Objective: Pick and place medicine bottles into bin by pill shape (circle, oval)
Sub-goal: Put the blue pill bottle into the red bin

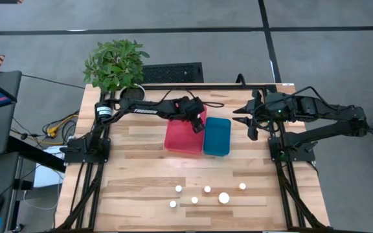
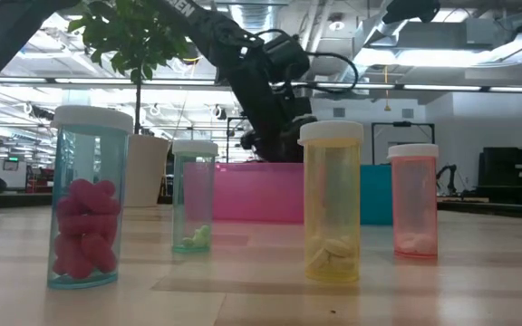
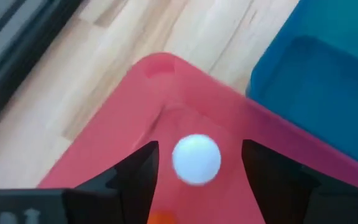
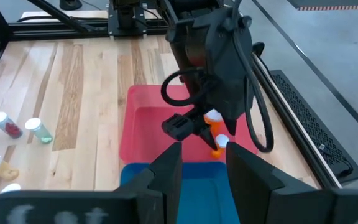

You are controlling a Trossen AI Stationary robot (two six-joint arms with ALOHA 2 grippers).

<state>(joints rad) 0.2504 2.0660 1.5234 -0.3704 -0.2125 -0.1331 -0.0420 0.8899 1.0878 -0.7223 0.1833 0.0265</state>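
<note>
My left gripper (image 1: 198, 124) hangs over the far end of the pink bin (image 1: 181, 139), open and slanting down. Between its fingers, in the left wrist view, shows the white cap (image 3: 196, 160) of a medicine bottle, with a gap on either side. The right wrist view shows an amber bottle (image 4: 219, 144) with a white cap just under those fingers, inside the pink bin. Whether it rests on the bin's floor I cannot tell. Several more bottles (image 1: 207, 189) stand upright on the table near its front edge. My right gripper (image 1: 250, 120) waits open, raised at the far right.
A blue bin (image 1: 217, 136) lies right beside the pink one. A potted plant (image 1: 115, 65) stands at the far left corner. The low view shows the standing bottles close up: pink pills (image 2: 84, 195), green (image 2: 193, 195), yellow (image 2: 333, 199), pink-bodied (image 2: 413, 199).
</note>
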